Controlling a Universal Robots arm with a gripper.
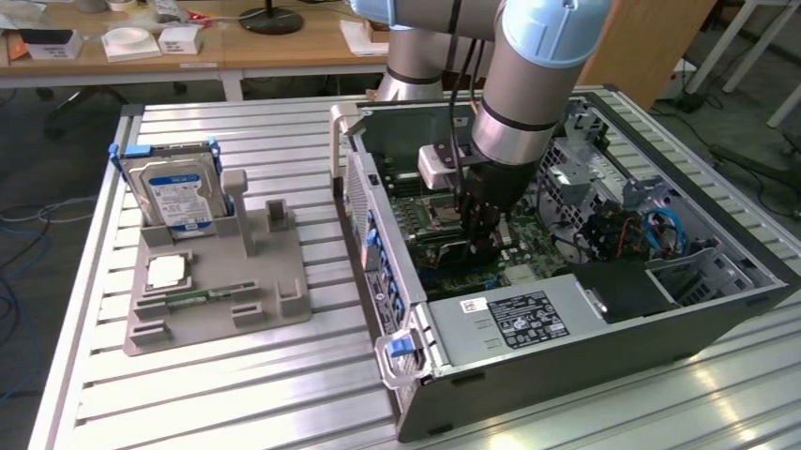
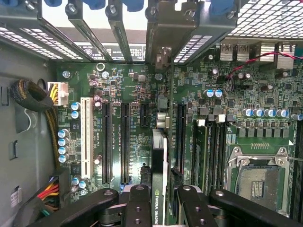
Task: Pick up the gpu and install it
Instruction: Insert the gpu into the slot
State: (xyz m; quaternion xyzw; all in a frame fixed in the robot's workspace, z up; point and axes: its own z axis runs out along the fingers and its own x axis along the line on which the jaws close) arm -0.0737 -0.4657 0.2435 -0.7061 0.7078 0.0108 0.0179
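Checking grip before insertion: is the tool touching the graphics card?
Touching. In the wrist view the tool has its black fingers pressed on both faces of the graphics card, seen edge-on above the motherboard.

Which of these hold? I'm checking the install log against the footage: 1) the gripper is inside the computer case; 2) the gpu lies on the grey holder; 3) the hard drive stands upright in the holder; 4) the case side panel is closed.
1) True: the gripper is down inside the computer case, over the motherboard.
2) False: the gpu is held edge-on between the fingers, above the board.
3) True: the hard drive stands upright in the grey holder.
4) False: the case is open.
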